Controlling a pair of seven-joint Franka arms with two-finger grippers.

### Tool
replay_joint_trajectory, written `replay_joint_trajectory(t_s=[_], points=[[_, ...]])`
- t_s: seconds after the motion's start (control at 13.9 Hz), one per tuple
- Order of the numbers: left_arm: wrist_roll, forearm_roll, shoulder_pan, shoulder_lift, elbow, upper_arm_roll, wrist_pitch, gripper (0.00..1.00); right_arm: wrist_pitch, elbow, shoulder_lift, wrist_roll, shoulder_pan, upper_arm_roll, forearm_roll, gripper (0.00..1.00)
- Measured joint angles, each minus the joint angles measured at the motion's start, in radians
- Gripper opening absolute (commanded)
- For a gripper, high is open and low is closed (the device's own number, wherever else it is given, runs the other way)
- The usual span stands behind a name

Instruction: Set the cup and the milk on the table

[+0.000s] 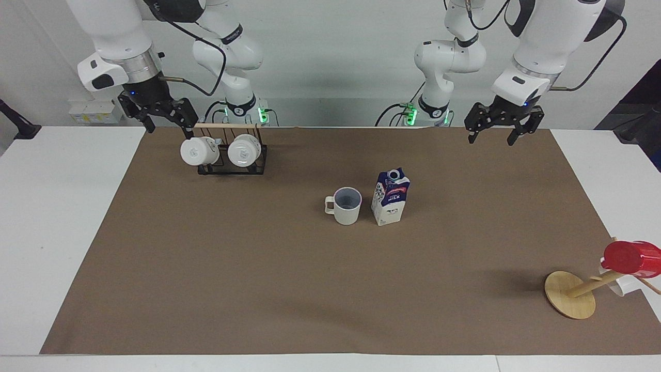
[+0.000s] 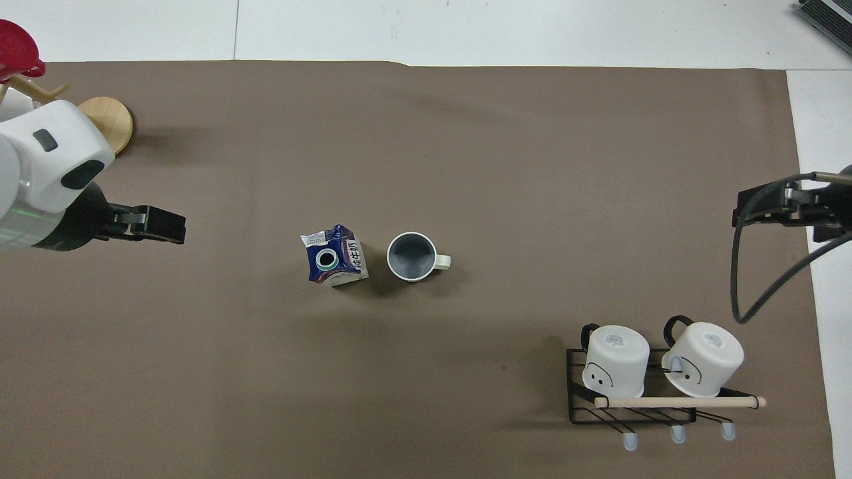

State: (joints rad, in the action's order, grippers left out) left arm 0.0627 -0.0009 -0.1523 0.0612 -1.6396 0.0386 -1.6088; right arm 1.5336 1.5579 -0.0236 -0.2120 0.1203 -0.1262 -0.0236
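The off-white cup (image 1: 347, 205) with a greyish-blue inside stands upright on the brown mat (image 1: 258, 268) of the white table (image 1: 62, 206), near the middle. The blue and white milk carton (image 1: 391, 198) stands upright right beside it, toward the left arm's end. Both show in the overhead view, the cup (image 2: 413, 256) and the milk (image 2: 335, 255). My left gripper (image 1: 491, 138) is open and empty, raised over the left arm's end of the mat, well clear of the milk; it also shows in the overhead view (image 2: 163, 225). My right gripper (image 1: 172, 132) is open and empty, raised beside the mug rack.
A black wire rack (image 1: 232, 155) with a wooden rail holds two glossy white mugs near the right arm's base. A wooden mug tree (image 1: 570, 294) with a red cup (image 1: 630, 257) stands at the left arm's end, at the corner farthest from the robots.
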Motion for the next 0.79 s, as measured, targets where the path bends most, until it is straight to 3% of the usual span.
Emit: replay_joint_trajectory(t_s=[0.79], points=[[0.004,0.006,0.006,-0.001,0.0,-0.022,0.01,1.0,0.0,0.0,0.0,0.0,0.0,0.0,0.0,1.0]])
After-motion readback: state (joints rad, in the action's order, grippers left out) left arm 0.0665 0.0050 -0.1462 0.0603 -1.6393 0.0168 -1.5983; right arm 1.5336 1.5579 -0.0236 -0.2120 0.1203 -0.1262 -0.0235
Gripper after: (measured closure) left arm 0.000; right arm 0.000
